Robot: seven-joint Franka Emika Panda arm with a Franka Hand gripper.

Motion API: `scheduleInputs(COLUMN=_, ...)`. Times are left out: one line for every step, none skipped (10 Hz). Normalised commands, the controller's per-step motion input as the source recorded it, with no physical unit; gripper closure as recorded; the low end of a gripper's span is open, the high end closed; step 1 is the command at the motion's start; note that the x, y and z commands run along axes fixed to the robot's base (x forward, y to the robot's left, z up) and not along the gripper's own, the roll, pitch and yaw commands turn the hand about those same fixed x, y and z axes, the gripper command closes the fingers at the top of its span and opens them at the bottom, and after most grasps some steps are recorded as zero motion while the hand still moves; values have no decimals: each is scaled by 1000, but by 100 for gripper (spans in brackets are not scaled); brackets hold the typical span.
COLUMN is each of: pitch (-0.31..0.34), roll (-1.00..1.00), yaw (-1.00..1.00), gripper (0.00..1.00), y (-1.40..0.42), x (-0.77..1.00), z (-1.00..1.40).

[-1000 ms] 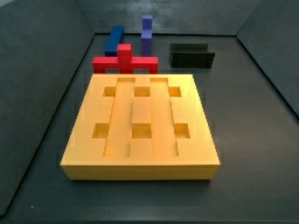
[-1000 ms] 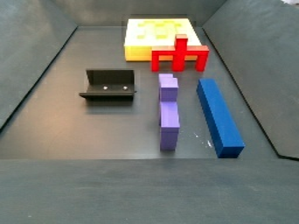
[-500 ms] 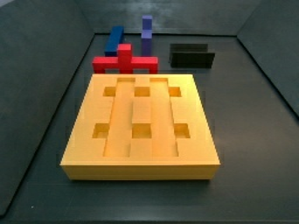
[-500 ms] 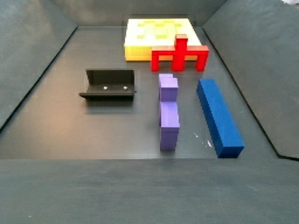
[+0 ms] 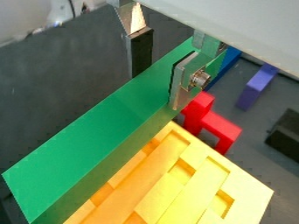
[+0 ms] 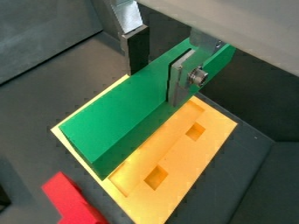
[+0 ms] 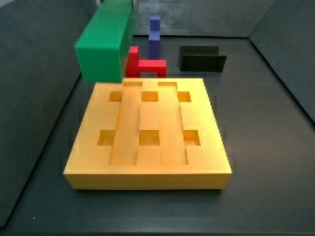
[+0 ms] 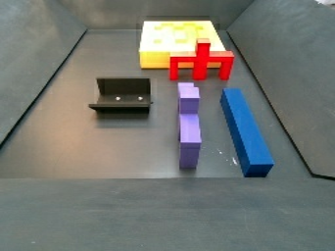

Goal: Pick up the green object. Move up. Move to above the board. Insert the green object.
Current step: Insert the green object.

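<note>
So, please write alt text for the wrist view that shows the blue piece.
The gripper is shut on the green bar, its fingers clamping the bar above the board. Beyond lie a red piece and blue pieces on the dark floor.

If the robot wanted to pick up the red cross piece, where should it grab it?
Probably by the upright post of the red cross piece, coming straight down from above. In a side view that post sticks up above the crossbar, with bare sides for the two fingers. Right now the gripper is busy: it is shut on the green bar above the board.
</note>
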Motion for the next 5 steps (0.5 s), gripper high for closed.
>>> scheduleInputs(pitch=-154, roll=-226, yaw=417, gripper=100, y=-111, x=-54, z=-537)
scheduleInputs(pitch=-186, roll=-184, yaw=249, gripper=100, y=-140, x=-126, z=-543)
scheduleInputs(pitch=-236, roll=-39, yaw=0, gripper=100, y=-140, x=-40, z=-780)
scheduleInputs(pitch=-139, roll=0, yaw=0, gripper=100, y=-117, x=34, z=-994)
scheduleInputs(pitch=-189, roll=-43, yaw=-43, gripper=100, y=-106, x=234, z=-774)
